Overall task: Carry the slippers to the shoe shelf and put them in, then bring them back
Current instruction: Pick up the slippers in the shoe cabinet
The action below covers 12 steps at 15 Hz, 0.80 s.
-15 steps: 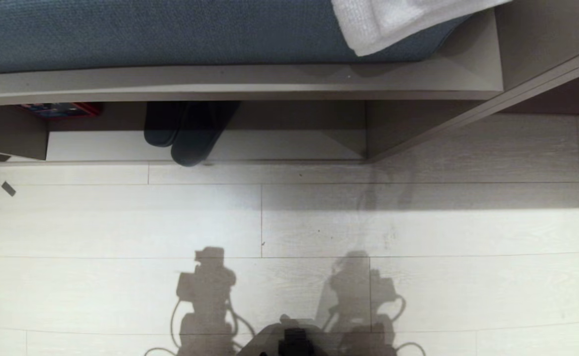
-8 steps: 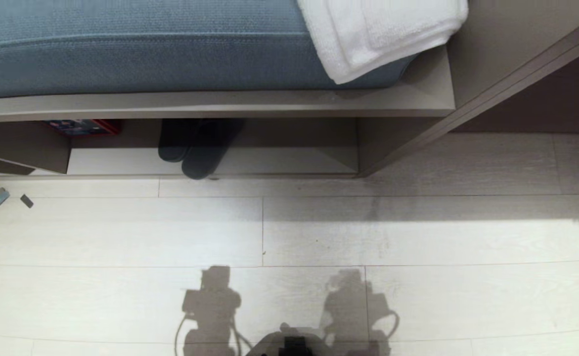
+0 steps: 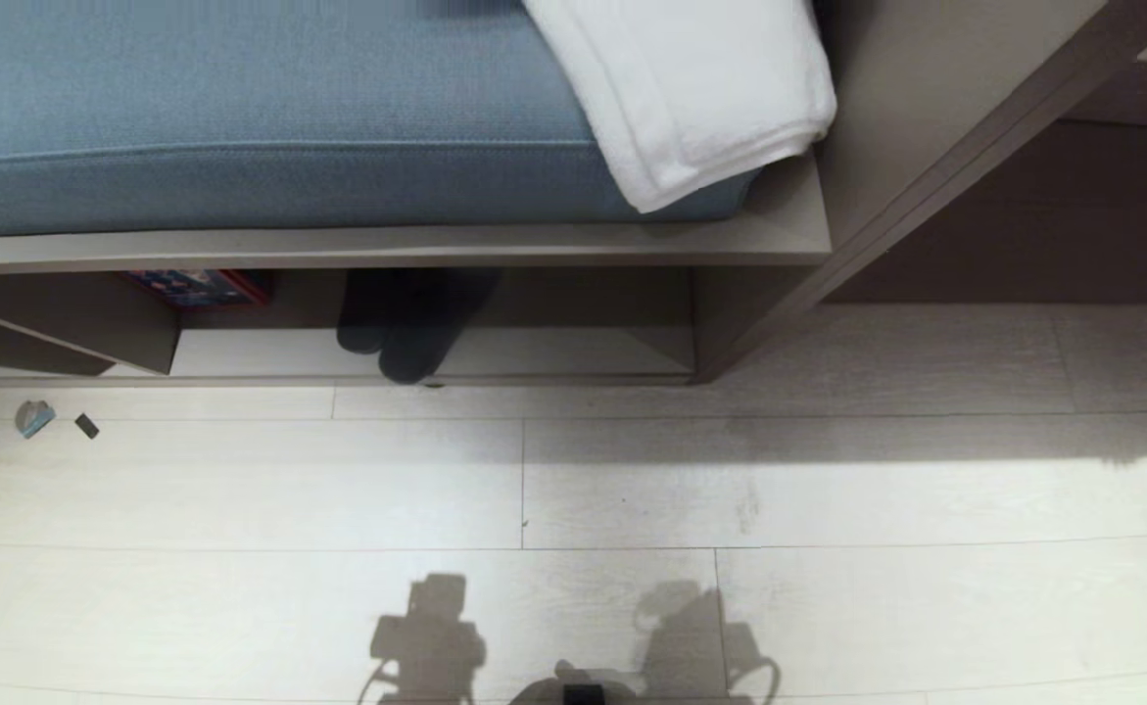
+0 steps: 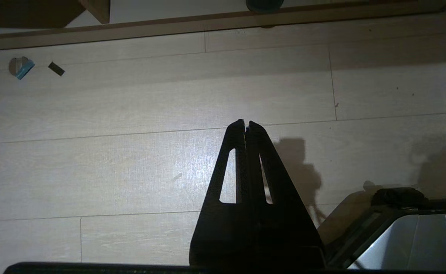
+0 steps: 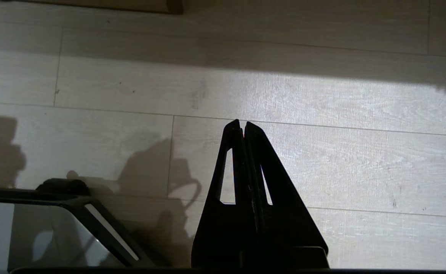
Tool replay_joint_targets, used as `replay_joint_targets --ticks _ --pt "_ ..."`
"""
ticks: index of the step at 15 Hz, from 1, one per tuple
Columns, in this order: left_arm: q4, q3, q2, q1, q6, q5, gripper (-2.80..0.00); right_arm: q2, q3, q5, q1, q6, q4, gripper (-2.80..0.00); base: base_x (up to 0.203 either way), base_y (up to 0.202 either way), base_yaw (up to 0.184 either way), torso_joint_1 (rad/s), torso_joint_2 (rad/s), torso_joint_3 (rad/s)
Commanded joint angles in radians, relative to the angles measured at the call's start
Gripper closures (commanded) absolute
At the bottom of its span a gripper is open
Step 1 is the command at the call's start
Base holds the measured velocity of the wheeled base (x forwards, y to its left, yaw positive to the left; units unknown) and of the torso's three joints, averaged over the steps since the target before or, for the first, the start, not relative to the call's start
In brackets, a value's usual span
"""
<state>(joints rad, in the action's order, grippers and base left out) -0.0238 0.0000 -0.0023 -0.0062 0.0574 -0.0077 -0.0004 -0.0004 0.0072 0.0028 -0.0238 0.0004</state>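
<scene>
The dark blue-grey slippers [image 3: 406, 333] lie side by side inside the shoe shelf [image 3: 553, 354], a low taupe cubby under a cushioned bench, with their toes near its front edge. One toe [image 4: 264, 4] also shows at the rim of the left wrist view. A red-and-blue box [image 3: 203, 286] sits in the cubby to the left of them. Neither gripper appears in the head view; only their shadows fall on the floor. My left gripper [image 4: 246, 123] and right gripper [image 5: 242, 123] both hang over bare floor, shut and holding nothing.
A blue cushion [image 3: 240, 117] with a folded white towel [image 3: 691, 88] tops the bench. Two small scraps [image 3: 34, 418] [image 3: 86, 425] lie on the pale plank floor at the left. A taupe side panel [image 3: 926, 186] runs off to the right. My base [image 4: 398, 228] shows beside the fingers.
The whole head picture has slid downward as the camera tilted up, so more cushion and towel show. The slippers stay in the cubby and neither arm has moved.
</scene>
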Motion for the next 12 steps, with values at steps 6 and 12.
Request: replay_joint_targets --ticks 6,12 --pt "-0.001 0.008 0.002 0.000 -0.002 0.000 0.00 0.000 0.000 0.000 0.000 0.000 0.000 0.00 0.000 0.000 0.000 0.002 0.00 0.206" --pt "-0.001 0.008 0.002 0.000 -0.002 0.000 0.00 0.002 0.000 0.000 0.000 0.000 0.000 0.00 0.000 0.000 0.000 0.002 0.00 0.201"
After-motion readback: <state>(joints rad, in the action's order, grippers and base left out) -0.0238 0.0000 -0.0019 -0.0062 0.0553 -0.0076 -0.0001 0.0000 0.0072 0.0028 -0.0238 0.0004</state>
